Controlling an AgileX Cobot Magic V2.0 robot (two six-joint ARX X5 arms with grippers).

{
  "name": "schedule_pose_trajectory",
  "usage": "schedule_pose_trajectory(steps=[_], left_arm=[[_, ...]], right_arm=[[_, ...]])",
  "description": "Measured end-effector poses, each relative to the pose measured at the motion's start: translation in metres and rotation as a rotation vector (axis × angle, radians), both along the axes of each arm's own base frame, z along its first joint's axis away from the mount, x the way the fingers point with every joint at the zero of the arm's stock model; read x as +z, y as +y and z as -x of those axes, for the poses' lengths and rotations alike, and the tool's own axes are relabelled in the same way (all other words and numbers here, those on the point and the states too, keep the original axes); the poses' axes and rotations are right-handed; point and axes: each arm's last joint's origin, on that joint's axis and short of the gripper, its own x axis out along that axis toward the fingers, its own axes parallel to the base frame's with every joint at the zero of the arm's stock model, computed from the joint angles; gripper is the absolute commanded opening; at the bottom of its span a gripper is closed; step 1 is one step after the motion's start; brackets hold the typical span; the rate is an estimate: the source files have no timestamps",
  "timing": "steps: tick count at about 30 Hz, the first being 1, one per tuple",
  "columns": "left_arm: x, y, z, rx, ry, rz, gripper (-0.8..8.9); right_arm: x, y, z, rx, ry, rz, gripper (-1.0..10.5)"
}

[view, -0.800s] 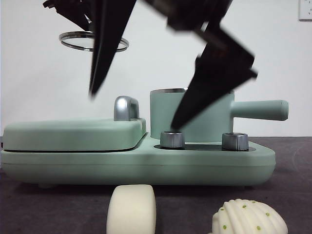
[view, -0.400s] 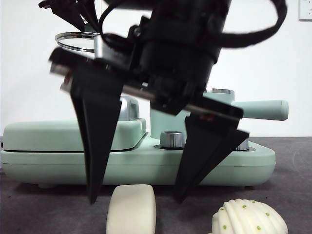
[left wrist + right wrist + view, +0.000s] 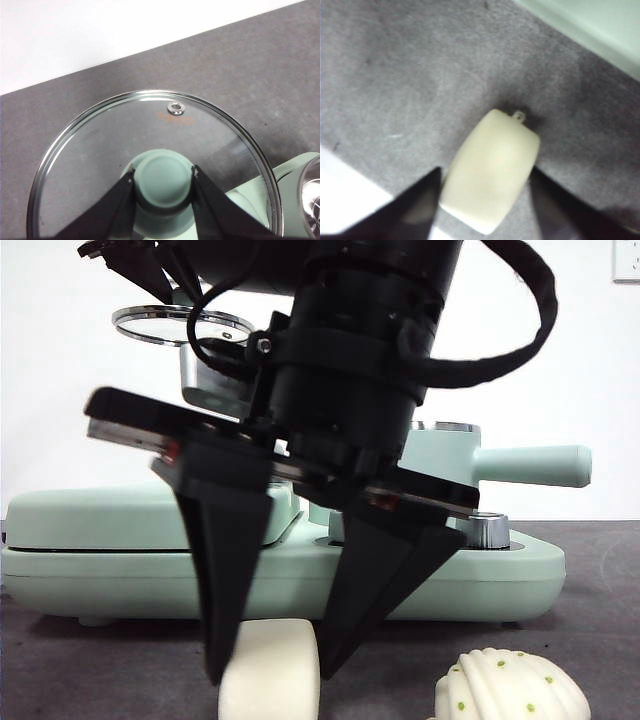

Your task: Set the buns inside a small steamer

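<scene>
The smooth bun [image 3: 272,695] [image 3: 492,167] lies on the dark tabletop in front of the appliance. My right gripper [image 3: 270,676] [image 3: 486,175] is low over it, open, with one jaw on each side of it. The ribbed bun [image 3: 510,688] with green dots sits to its right, untouched. The small steamer [image 3: 445,455] stands on the appliance behind, mostly hidden by the right arm; its rim and green side handle [image 3: 530,465] show. My left gripper [image 3: 164,172] is shut on the green knob of the glass lid [image 3: 100,150] [image 3: 150,322], holding it high at the upper left.
A mint-green appliance base [image 3: 470,575] spans the table's middle, with a flat griddle lid [image 3: 120,515] on its left half and a chrome dial [image 3: 487,530] on the right. A white wall stands behind.
My right gripper has come down from above the appliance to the tabletop, and its jaws now straddle the smooth bun. The left gripper keeps the lid up in the same place.
</scene>
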Motion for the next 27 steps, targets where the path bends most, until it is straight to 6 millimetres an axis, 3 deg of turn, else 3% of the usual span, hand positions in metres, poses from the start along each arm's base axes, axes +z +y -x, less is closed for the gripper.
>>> schedule_pose_trajectory(steps=[8, 12, 19, 27], left_arm=[[0.000, 0.005, -0.001, 0.015, 0.001, 0.002, 0.11], [0.000, 0.006, -0.001, 0.018, 0.002, 0.002, 0.11], [0.000, 0.009, -0.002, 0.026, 0.002, 0.002, 0.11], [0.000, 0.011, -0.002, 0.031, 0.002, 0.002, 0.11]], right_arm=[[0.001, 0.000, -0.002, 0.002, 0.012, -0.002, 1.6], [0.016, 0.002, -0.008, 0.000, 0.052, -0.018, 1.6], [0.086, 0.005, -0.030, 0.043, 0.053, -0.052, 1.6], [0.167, -0.024, -0.072, 0.025, -0.095, -0.107, 1.6]])
